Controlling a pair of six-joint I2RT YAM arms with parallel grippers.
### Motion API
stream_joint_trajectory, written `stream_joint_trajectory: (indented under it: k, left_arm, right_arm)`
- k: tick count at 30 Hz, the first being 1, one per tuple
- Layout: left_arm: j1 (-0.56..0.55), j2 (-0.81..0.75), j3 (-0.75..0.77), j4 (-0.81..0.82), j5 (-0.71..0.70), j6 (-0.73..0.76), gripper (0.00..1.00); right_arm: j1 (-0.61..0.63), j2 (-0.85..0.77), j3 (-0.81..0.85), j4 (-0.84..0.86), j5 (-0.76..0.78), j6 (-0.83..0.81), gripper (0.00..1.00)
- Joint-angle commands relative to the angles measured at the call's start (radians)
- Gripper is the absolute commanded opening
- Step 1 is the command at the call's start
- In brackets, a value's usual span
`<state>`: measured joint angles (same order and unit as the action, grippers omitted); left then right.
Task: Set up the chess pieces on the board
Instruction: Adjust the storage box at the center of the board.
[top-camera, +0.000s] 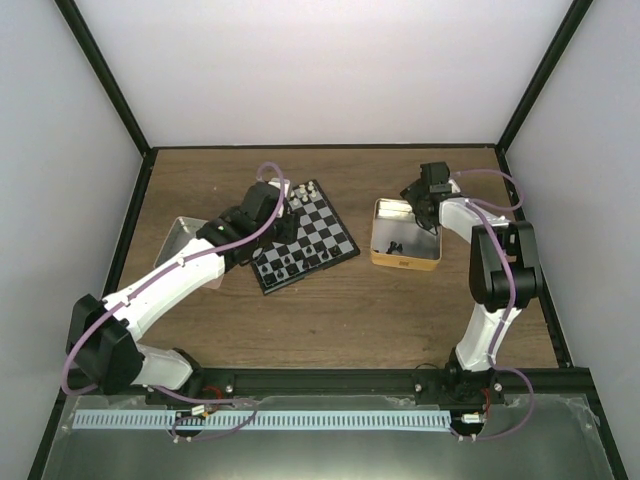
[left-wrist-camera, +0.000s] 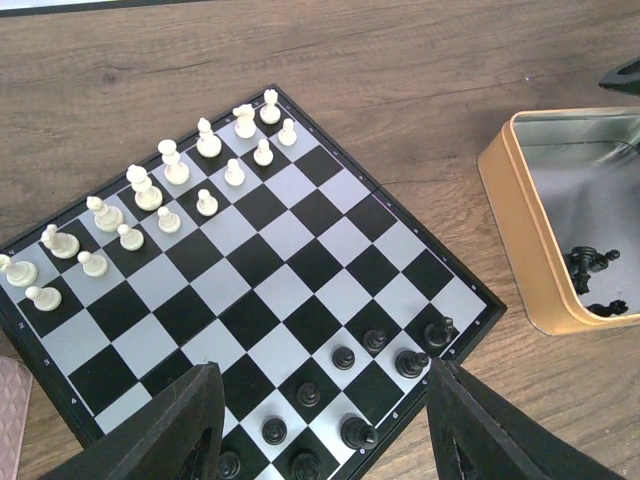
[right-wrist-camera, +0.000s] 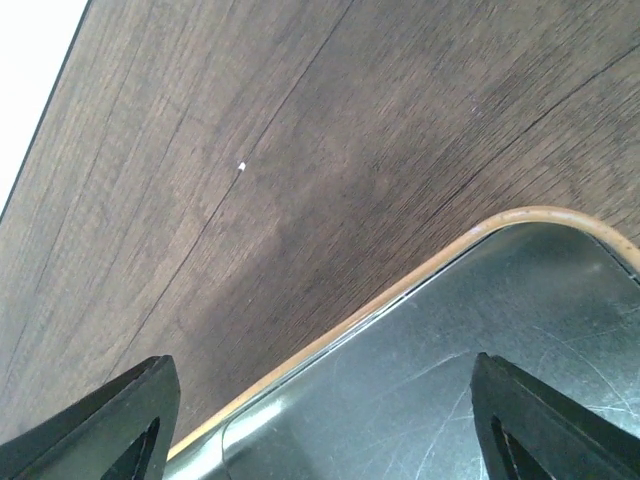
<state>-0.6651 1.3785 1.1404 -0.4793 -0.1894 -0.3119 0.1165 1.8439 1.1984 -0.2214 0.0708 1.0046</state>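
Left gripper (left-wrist-camera: 325, 372), fingers (left-wrist-camera: 180, 430) apart, is hovering over black pieces (left-wrist-camera: 343, 357), well clear of them; right gripper (right-wrist-camera: 320, 365) is gaping above the tin (right-wrist-camera: 480, 330).

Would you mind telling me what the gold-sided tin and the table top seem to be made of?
The tin looks like thin sheet metal: scratched, dull-silver inside, gold-coloured outer wall. The table top looks like brown wood or wood-grain laminate, matte, with long grain lines; I cannot tell which.
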Motion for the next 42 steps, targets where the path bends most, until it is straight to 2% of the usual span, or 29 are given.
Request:
stream_joint_trajectory:
  k: [1, 3, 11, 17, 24, 27, 32, 38, 42]
  left_arm:
    - [0.010, -0.001, -0.013, 0.025, 0.009, 0.008, 0.58]
    - [0.013, -0.001, -0.013, 0.026, 0.010, 0.009, 0.58]
    - [0.024, 0.006, -0.013, 0.031, 0.037, 0.008, 0.58]
    - [0.025, 0.005, -0.010, 0.024, 0.047, 0.007, 0.58]
    - [0.027, -0.023, -0.002, 0.021, 0.066, 0.006, 0.58]
    - [0.027, -0.022, -0.002, 0.022, 0.075, 0.007, 0.58]
    - [0.027, -0.015, -0.002, 0.022, 0.085, 0.008, 0.58]
    - [0.027, -0.012, -0.001, 0.024, 0.088, 0.008, 0.58]
    - [0.027, -0.008, -0.001, 0.024, 0.093, 0.008, 0.58]
  right_arm:
    - [-0.012, 0.045, 0.085, -0.066, 0.056, 0.038, 0.81]
    - [-0.018, 0.076, 0.123, -0.116, 0.069, 0.044, 0.79]
    - [-0.023, 0.114, 0.151, -0.107, 0.066, -0.029, 0.65]
    - [-0.023, 0.135, 0.169, -0.108, 0.022, -0.172, 0.45]
    - [-0.024, 0.098, 0.134, -0.093, -0.013, -0.326, 0.41]
    - [-0.020, 0.085, 0.124, -0.075, -0.092, -0.447, 0.36]
    - [-0.011, 0.069, 0.122, -0.099, -0.188, -0.571, 0.34]
    - [0.033, 0.056, 0.099, -0.142, -0.286, -0.662, 0.29]
    - [0.083, 0.049, 0.077, -0.180, -0.279, -0.697, 0.28]
